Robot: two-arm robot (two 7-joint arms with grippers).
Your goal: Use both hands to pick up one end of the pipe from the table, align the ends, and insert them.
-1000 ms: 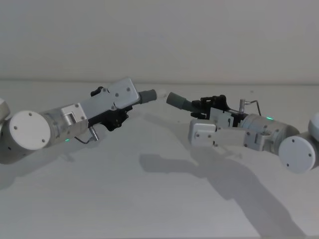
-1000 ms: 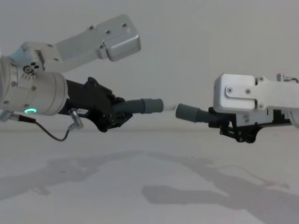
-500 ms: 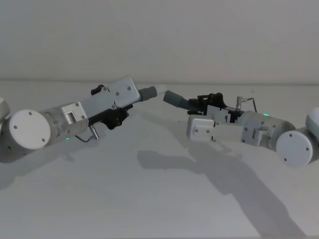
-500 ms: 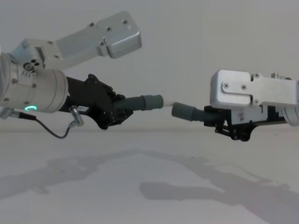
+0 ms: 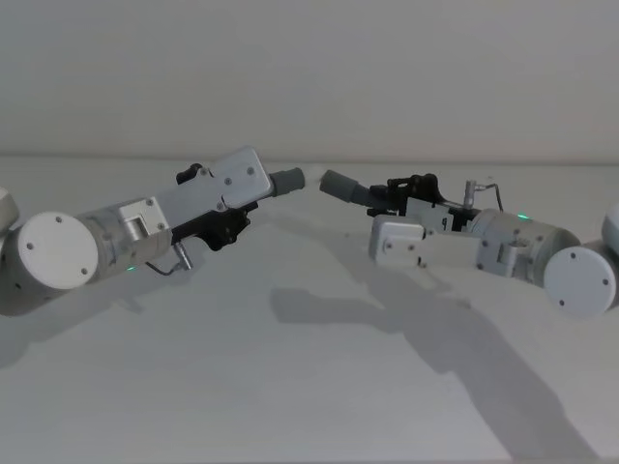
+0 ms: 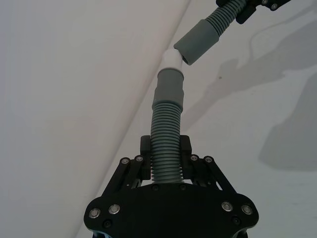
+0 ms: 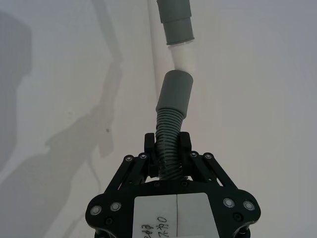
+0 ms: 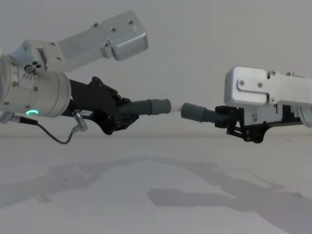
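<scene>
Nearest you, the bench (image 8: pixel 156 204) carries nothing but the arms' shadows, because both hose pieces are up in the air. On your left, the left end effector (image 6: pixel 166 163) is pinching the ribbed part of its hose (image 6: pixel 166 144) well back from the tip, so the cuff (image 6: pixel 170 84) and its whitish tip (image 6: pixel 173 58) stick out free to enter. Opposite, the right end effector (image 7: pixel 168 148) is clamped on the ribs of the other hose (image 7: pixel 168 131) the same way, open cuff (image 7: pixel 174 94) leading. Farther out, where they meet, the two ends sit just beside each other (the chest view shows the white tip right at the mouth, whether touching I cannot tell). They meet at a slight angle, so I'd judge you need to straighten before pushing home.
</scene>
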